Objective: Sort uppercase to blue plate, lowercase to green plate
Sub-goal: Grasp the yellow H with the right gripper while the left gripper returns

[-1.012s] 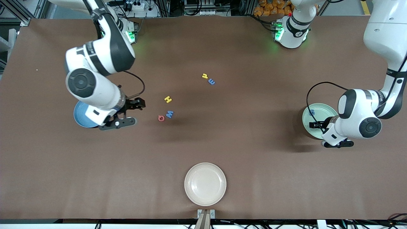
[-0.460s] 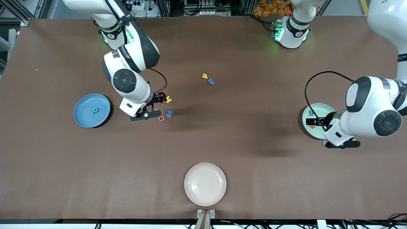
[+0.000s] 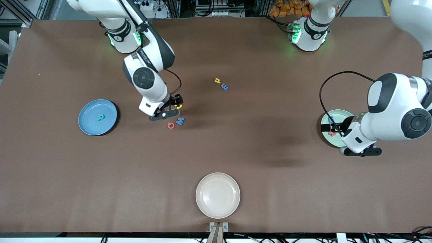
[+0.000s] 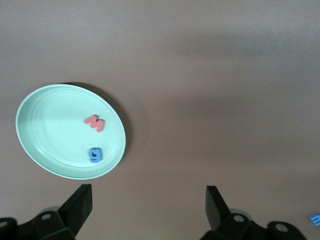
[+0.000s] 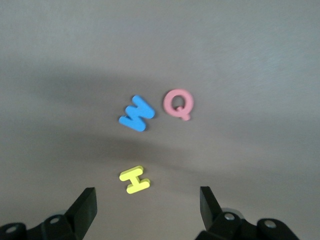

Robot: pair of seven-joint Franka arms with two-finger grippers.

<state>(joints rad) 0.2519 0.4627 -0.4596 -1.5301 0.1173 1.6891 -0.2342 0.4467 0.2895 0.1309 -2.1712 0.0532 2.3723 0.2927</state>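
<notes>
Hovering over the yellow H (image 3: 179,106), the right claw (image 3: 171,108) has moved there from beside the blue plate (image 3: 88,126), its fingers wide apart and empty. The H lies flat on bare tabletop (image 3: 236,141), just beside the blue W (image 3: 180,120) and red Q (image 3: 171,125). The left claw (image 4: 149,200), fingers apart, has lifted over the green plate (image 4: 45,107) with the red w (image 4: 94,122) and blue g (image 4: 95,154).

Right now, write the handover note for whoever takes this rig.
Right hand: open, empty, over the yellow H.
Left hand: open, empty, above the green plate.
Done: green R in the blue plate; red w and blue g in the green plate.
Left: yellow H, blue W, red Q to blue; small yellow letter and small blue letter to green.
</notes>
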